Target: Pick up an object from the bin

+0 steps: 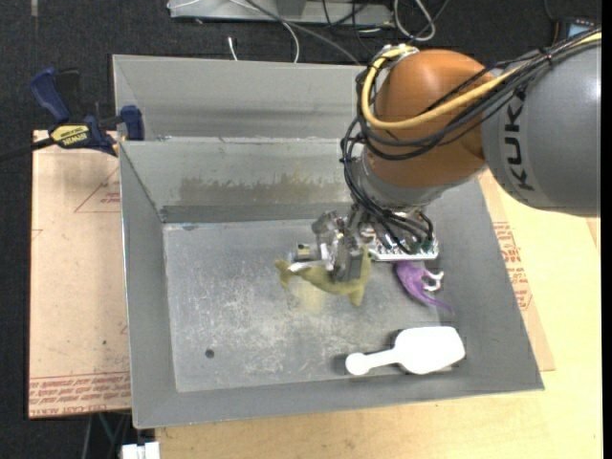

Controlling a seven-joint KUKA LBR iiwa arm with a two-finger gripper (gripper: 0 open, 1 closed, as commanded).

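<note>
Yellowish-olive floppy piece (314,273), thin and crumpled like a scrap of soft plastic or rubber, is near the middle of the grey metal bin (229,318), a little toward the back wall and right of centre. Whether it hangs from my gripper or rests on the floor I cannot tell; one pale tip points left and a darker fold reaches toward the front right.

My gripper (337,256) is down low directly over this piece, its metal tip at the upper edge of the scrap. It looks to be touching the scrap or very nearly so, but I cannot make out the contact. Whether my gripper is open, closed or clamped on the scrap I cannot tell; the metal parts at the tip blur together against the pale material. Above it sits my rounded orange cover (421,113), wrapped with yellow and black cables (449,92), and my grey arm (559,132) reaches in from the right.

Just to the right of the scrap, close under my wrist, lies a small purple thing (413,277) with a curved tail, apart from the yellowish piece. Nearer the front wall, well apart from my gripper, rests a white plastic scoop (421,349) with a broad flat head to the right and a short handle ending in a round knob to the left. A tiny dark speck (208,354) sits on the bare, scuffed floor at front left.
</note>
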